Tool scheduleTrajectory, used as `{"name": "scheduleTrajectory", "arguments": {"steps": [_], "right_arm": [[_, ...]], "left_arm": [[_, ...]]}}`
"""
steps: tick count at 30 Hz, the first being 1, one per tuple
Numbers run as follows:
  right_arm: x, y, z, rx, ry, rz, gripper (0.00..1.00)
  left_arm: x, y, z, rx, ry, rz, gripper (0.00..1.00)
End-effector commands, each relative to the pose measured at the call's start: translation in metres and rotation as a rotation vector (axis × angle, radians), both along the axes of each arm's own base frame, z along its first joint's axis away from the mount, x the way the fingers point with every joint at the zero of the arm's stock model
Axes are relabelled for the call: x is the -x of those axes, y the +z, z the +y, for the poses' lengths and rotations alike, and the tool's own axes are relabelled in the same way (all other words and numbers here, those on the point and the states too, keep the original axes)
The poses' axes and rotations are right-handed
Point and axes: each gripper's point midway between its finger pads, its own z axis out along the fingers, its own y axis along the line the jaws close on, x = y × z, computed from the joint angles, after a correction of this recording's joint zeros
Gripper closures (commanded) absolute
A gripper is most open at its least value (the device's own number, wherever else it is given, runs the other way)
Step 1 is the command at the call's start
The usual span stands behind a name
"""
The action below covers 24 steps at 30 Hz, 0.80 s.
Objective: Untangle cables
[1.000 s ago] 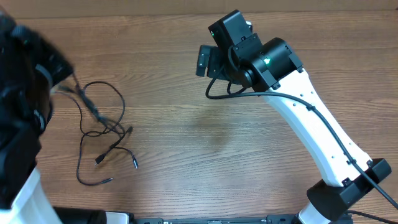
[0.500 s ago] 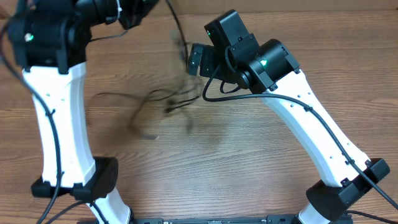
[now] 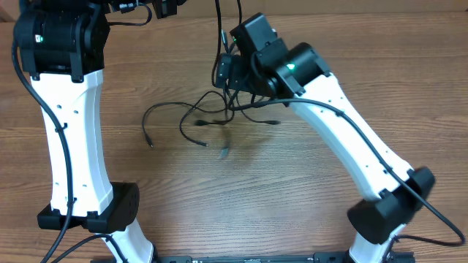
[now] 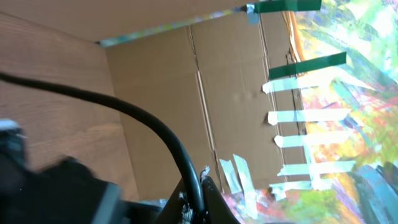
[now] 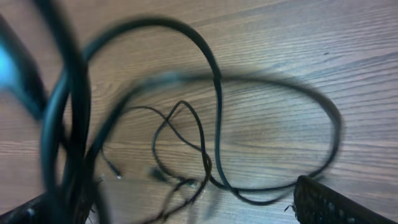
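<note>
At the 12 o'clock edge of the wooden table (image 3: pixel 307 190), thin black cables (image 3: pixel 197 117) hung from the left gripper (image 4: pixel 196 200), closed tight on one strand. Loose ends trailed toward 8 o'clock of the right gripper (image 5: pixel 171 208), its jaws wide and empty just above them. Taped cardboard (image 4: pixel 211 93) bordered the table.

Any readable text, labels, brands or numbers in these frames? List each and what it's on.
None readable.
The tape strips on the cardboard are blank; the colourful sheet shows only blotches of colour.
No lettering visible on the left arm, right arm, cables or table.
</note>
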Motion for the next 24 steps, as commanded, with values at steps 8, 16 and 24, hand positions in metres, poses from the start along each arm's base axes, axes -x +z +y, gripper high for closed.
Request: {"name": "scheduleTrajectory", "arguments": {"steps": [8, 16, 24], "right_arm": [[-0.032, -0.078, -0.036, 0.230, -0.148, 0.076, 0.96], [-0.065, -0.086, -0.160, 0.270, -0.348, 0.168, 0.96], [-0.067, -0.090, -0.180, 0.052, -0.372, 0.279, 0.96]], "left_arm": [[0.042, 0.049, 0.040, 0.040, -0.052, -0.141, 0.96], [0.073, 0.096, 0.155, -0.003, 0.220, -0.267, 0.96], [0.092, 0.087, 0.198, -0.104, 0.275, -0.294, 0.96]]}}
